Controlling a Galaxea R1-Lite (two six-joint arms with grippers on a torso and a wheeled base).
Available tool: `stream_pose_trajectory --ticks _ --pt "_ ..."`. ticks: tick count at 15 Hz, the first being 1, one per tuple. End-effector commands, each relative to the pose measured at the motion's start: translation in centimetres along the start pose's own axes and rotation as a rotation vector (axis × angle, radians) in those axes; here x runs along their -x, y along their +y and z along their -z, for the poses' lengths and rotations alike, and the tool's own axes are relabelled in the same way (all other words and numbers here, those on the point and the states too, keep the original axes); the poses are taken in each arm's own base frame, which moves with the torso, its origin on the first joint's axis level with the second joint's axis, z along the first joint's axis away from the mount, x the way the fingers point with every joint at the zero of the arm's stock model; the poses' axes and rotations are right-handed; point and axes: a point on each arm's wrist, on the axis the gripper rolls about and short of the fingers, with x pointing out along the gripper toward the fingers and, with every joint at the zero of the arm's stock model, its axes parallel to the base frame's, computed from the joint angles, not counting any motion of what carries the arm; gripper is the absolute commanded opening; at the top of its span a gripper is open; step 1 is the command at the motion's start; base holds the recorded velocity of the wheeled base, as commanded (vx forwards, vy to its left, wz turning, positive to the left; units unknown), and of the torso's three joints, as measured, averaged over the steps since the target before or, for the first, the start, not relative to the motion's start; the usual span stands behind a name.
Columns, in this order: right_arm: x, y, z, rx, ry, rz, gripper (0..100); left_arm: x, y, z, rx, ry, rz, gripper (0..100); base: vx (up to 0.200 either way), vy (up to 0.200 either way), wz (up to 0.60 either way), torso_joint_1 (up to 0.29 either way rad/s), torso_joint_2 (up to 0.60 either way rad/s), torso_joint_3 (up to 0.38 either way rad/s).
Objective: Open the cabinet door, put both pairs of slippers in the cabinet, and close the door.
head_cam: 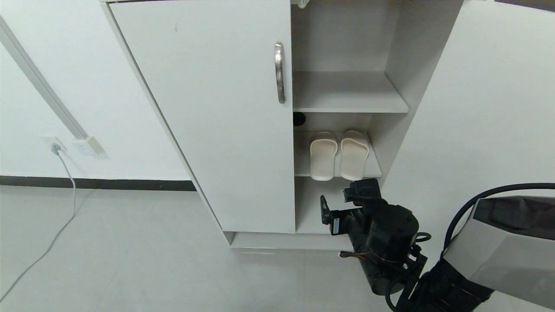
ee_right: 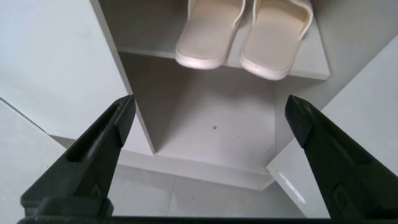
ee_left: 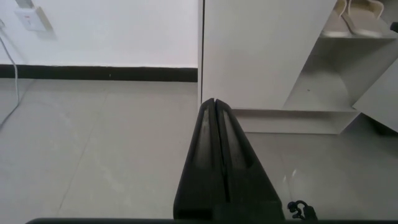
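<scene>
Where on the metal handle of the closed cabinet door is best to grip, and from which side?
Grip the handle at its middle, coming from the front, one finger on each side. It is a slim upright bar by the closed door's right edge, apparently fixed at both ends, so the middle probably leaves most room.

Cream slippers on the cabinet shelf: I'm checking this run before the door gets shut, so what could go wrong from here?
1. The cream slippers appear to reach slightly past the front edge of their shelf, so the open door might catch their ends when swung shut.
2. The right gripper, jaws open, sits lower than the slippers, in front of the lower compartment; lifting straight up might knock them off.
</scene>
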Motion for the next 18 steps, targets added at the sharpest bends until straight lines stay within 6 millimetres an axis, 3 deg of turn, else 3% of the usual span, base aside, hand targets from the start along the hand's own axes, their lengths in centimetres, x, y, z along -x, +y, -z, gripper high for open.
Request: stream_pose_trajectory --ticks 1,12,18 --pt "0.0 0.0 0.1 0.001 0.002 0.000 100 0.0 0.0 0.0 0.000 0.002 0.001 0 0.000 0.000 0.00 0.002 0.00 0.188" --pt "1.1 -0.8 0.0 0.047 0.028 -0.052 100 0.0 0.0 0.0 -0.006 0.002 -0.001 0 0.000 0.000 0.00 0.000 0.00 0.205" --pt "1.5 -1.1 0.0 0.060 0.046 -0.063 100 0.0 0.0 0.0 -0.005 0.002 0.001 0 0.000 0.000 0.00 0.001 0.00 0.022"
